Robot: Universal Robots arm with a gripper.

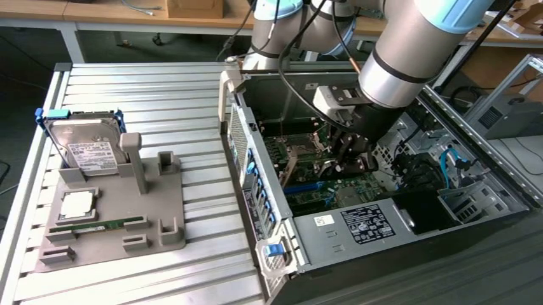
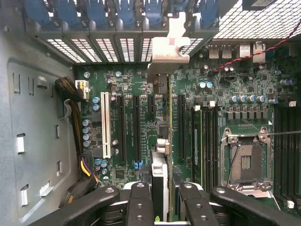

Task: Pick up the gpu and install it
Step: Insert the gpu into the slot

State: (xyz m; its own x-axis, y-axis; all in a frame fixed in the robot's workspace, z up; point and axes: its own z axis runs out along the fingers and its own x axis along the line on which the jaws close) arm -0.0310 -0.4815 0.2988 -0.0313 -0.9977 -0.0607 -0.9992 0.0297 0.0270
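Several spare parts sit nearest us in the exterior view, on a grey holder tray (image 1: 170, 216) at about eight o'clock from the open computer case (image 1: 357, 229). A green memory stick (image 1: 106, 225) lies flat near the tray's front edge, with a square processor chip (image 1: 76, 203) at eleven o'clock from it. A silver hard drive (image 1: 89, 149) stands on edge at the tray's far eleven o'clock corner. Tray and case both rest on a slatted metal table (image 1: 152, 95).

Further in, we see the arm (image 1: 407, 57) slanting down from one o'clock into the case, its claw (image 1: 350, 155) low over the motherboard (image 2: 221, 84). In the wrist view the black fingers (image 2: 140, 202) are clamped on either side of the gpu (image 2: 160, 174). The card stands edge-on over the expansion slots, between two long black ones. Its silver bracket (image 2: 168, 52) meets the case's rear wall among the blue slot clips (image 2: 124, 9). We cannot tell whether its edge is seated.

Wooden benches (image 1: 110, 13) lie farthest, at twelve o'clock.
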